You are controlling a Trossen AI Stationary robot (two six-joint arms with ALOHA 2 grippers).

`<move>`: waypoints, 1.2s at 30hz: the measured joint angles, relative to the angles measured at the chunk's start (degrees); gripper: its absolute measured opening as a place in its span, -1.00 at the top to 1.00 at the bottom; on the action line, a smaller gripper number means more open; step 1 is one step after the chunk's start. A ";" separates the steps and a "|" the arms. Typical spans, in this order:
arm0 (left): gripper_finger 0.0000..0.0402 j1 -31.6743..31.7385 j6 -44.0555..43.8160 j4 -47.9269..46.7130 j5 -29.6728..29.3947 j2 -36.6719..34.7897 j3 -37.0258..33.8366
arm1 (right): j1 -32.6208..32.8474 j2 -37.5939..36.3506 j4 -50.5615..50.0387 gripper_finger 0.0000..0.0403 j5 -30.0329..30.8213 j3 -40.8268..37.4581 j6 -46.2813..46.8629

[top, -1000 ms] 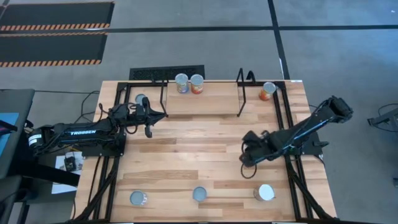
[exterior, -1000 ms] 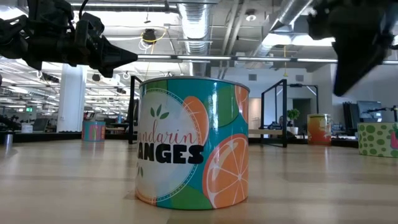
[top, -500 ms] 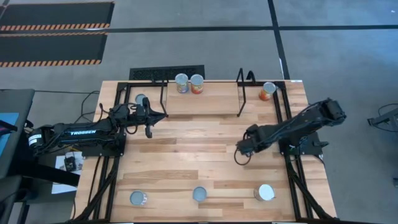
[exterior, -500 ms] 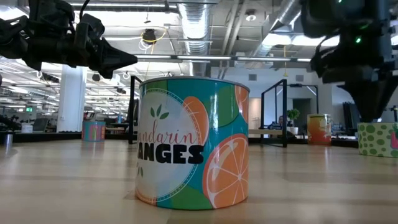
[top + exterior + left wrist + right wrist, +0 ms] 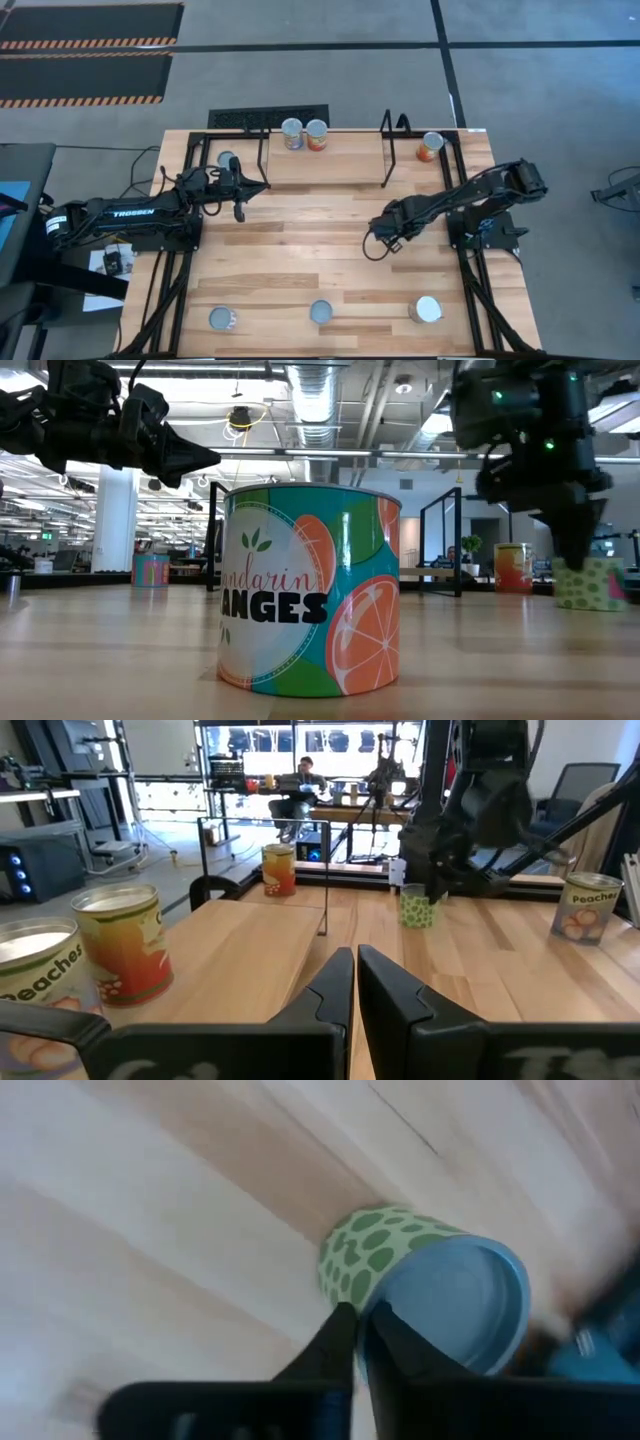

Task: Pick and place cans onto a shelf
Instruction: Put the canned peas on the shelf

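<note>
Right pincer (image 5: 372,247), fingers closed on the green-spotted tin's rim, hangs mid-worktop. Its wrist view shows the green-spotted cylindrical tin with silvery top (image 5: 425,1285) upright at the fingertips, axis vertical. In the high view the near-right tin (image 5: 427,309) looks closest. Left pincer (image 5: 241,207) waits clenched, empty, by the light-wood shelf with black wire ends (image 5: 330,165); right arm is farther off.

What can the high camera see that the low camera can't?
Only the high view shows the round tops of three cans along the table's near edge, and two cans standing on the shelf. Only the low view shows the orange-slice label on the close mandarin can and the room behind. Both show the left gripper and the right gripper.
</note>
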 joint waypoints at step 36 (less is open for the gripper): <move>0.97 0.01 0.61 0.00 -3.42 0.61 0.00 | -32.91 31.03 -3.92 0.94 -0.19 60.99 -69.83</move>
